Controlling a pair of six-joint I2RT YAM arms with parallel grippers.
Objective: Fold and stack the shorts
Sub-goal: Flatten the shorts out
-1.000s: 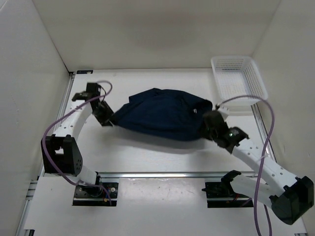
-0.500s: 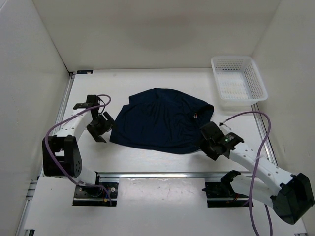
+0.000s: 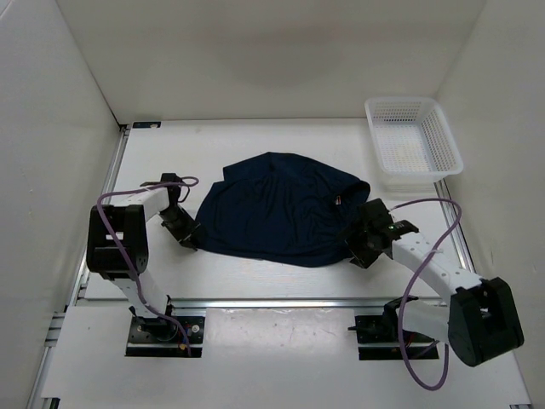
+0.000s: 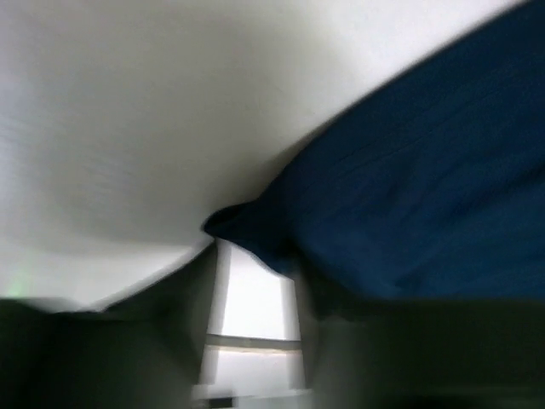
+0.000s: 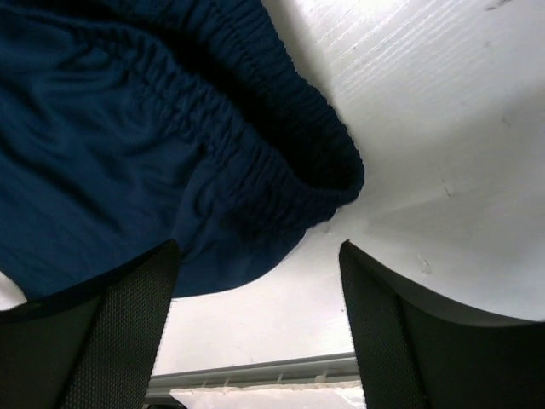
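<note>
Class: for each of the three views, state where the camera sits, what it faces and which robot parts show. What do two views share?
Top external: above and behind the arm bases, looking down on the table, shorts and basket; shows left gripper and right gripper.
Left wrist: low over the table, facing a corner of the shorts; own blurred fingers below.
Right wrist: facing the waistband; own fingers at the bottom.
Shared: every view shows the shorts.

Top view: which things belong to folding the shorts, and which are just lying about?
Belong to the job:
- shorts
- left gripper, at their left edge
- right gripper, at their waistband

Just lying about:
- white basket, far right, apart from the shorts
</note>
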